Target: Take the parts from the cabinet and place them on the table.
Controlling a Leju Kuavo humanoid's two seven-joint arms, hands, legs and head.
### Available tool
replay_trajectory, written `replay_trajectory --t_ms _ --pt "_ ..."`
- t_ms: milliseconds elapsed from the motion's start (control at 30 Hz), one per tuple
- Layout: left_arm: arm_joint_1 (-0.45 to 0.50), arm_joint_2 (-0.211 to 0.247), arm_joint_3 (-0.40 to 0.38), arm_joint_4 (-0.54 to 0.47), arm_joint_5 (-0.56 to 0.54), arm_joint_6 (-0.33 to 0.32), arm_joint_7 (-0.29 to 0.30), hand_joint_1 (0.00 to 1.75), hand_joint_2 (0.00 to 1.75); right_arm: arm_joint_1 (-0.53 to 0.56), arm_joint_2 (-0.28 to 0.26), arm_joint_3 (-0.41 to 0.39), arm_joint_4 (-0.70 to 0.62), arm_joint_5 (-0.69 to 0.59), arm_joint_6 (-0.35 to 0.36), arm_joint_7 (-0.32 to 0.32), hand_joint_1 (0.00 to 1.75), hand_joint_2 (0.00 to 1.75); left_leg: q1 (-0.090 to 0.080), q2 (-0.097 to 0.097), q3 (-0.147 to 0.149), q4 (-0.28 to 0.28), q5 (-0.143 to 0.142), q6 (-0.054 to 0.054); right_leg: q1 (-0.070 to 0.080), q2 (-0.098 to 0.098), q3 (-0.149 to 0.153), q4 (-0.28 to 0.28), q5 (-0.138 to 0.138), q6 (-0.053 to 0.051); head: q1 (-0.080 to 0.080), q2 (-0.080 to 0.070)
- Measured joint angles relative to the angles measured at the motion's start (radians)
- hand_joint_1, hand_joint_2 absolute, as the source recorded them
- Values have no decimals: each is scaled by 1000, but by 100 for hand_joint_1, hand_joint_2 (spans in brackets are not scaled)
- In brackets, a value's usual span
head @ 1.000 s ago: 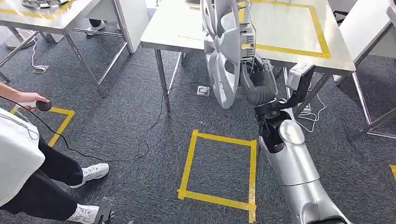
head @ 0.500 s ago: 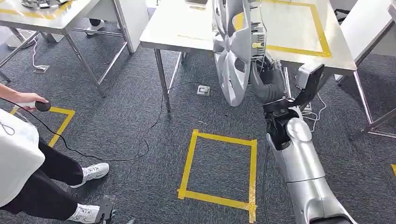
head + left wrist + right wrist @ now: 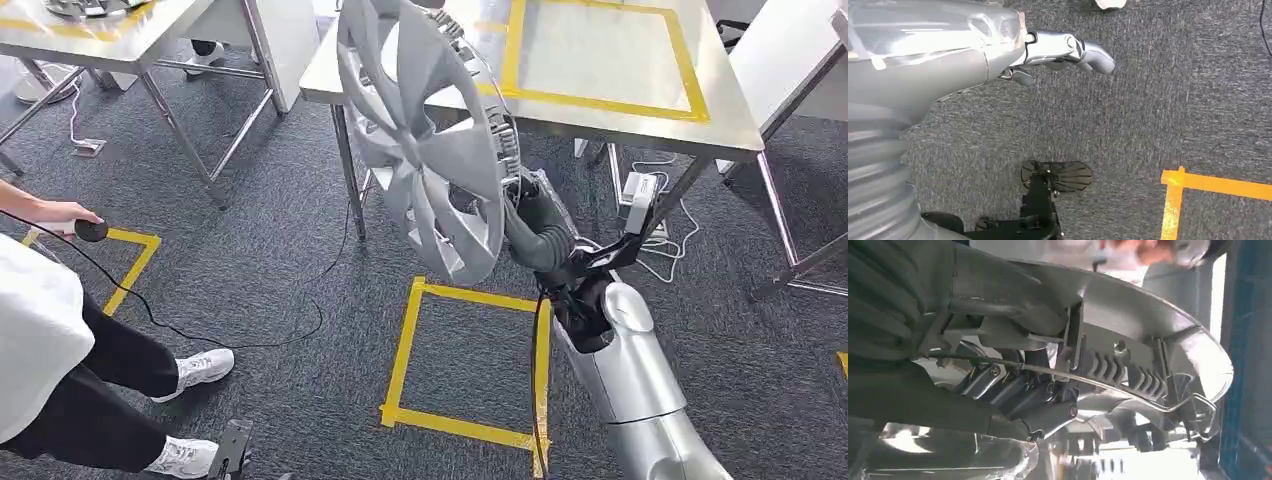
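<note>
At about five o'clock in the head view the silver right arm rises from the lower edge, and its right hand (image 3: pixel 528 215) grips the rim of a large silver plastic wheel cover (image 3: pixel 425 150) with swept spokes. The right wrist view shows the dark fingers (image 3: pixel 1018 395) curled over the cover's ribbed inner edge, beside its thin wire retaining ring (image 3: pixel 1148 400). The cover is held in the air, tilted, its face turned toward nine o'clock, above the dark grey carpet (image 3: pixel 280 200) and in front of the near edge of the table.

The left hand (image 3: pixel 1063 50) hangs over the carpet in the left wrist view, holding nothing, its fingers stretched out loosely together.

On the floor at six o'clock lies a square of yellow tape (image 3: pixel 470 360). At eight o'clock stands a person in a white top, dark trousers and white shoes (image 3: pixel 60 350), a hand on a small black corded controller (image 3: pixel 92 229).

Farther off, at one o'clock, is the steel-topped table (image 3: pixel 720 120), marked with a yellow tape rectangle (image 3: pixel 600 60). A second metal table (image 3: pixel 110 40) stands at eleven o'clock.
</note>
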Motion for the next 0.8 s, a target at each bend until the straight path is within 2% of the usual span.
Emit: replay_trajectory --t_ms 100,167,300,433,567,800 --pt "1 -1 0 2 0 0 0 0 175 24 9 17 -32 -229 108 80 175 175 0 0 0 0 0 0 0 0 0 0 0 0 0 0" --pt "2 -2 0 4 0 -2 0 0 175 33 16 28 -49 -291 134 103 175 175 0 0 0 0 0 0 0 0 0 0 0 0 0 0" --pt "5 -4 0 6 0 -2 0 0 175 35 24 45 -67 -318 145 127 175 175 0 0 1 0 0 0 0 0 1 0 0 0 0 0" --pt "15 -4 2 2 0 1 2 0 175 45 36 53 -74 -419 178 194 175 175 0 0 2 0 1 -1 0 0 2 0 0 0 0 0" --pt "30 -1 7 -20 -2 6 14 0 175 45 50 76 -77 -432 188 232 175 175 0 0 2 0 1 -1 0 0 2 0 0 0 0 0" --pt "42 5 12 -35 -2 7 19 0 175 43 53 112 -75 -422 197 245 175 175 0 0 3 0 1 -1 0 0 3 0 0 0 0 0"
